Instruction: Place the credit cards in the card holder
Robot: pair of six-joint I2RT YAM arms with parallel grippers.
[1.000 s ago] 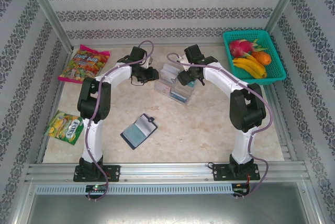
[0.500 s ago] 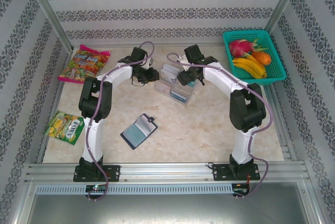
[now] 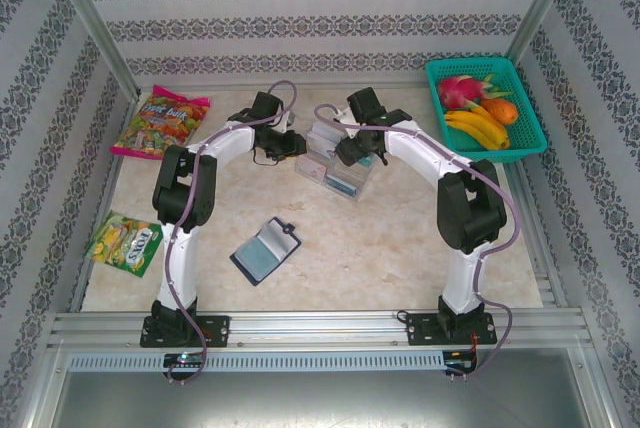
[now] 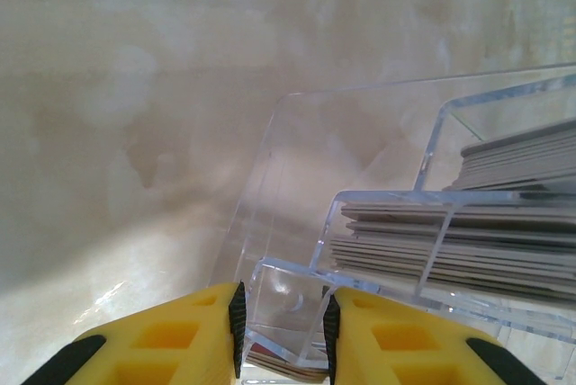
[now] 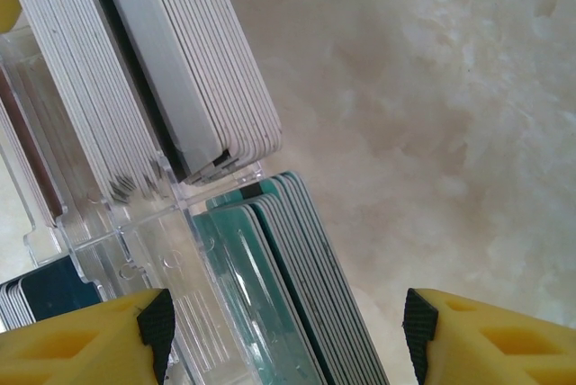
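Standing on edge in packed stacks, the credit cards (image 5: 207,70) sit in a clear tray (image 4: 270,151) at the far middle of the bench (image 3: 380,238), white and grey in one compartment, teal in the one beside it. We see the right claw (image 5: 286,331) spread wide directly over the teal stack, its yellow fingers either side of the cards and touching none. The left claw (image 4: 283,322) sits at the tray's left corner, fingers drawn close with the clear wall between them; we cannot tell whether it bites. The card holder (image 3: 267,250) lies open and face up near the middle of the bench, well apart from the tray and nearer the arm bases, and as far as the overhead view shows, no card sits in its grey slots. We judge the job barely begun: a first card has to be picked, carried across and slid in, then the others. A green fruit basket (image 3: 485,61) occupies the far right corner and two snack bags (image 3: 160,123) lie along the left edge.
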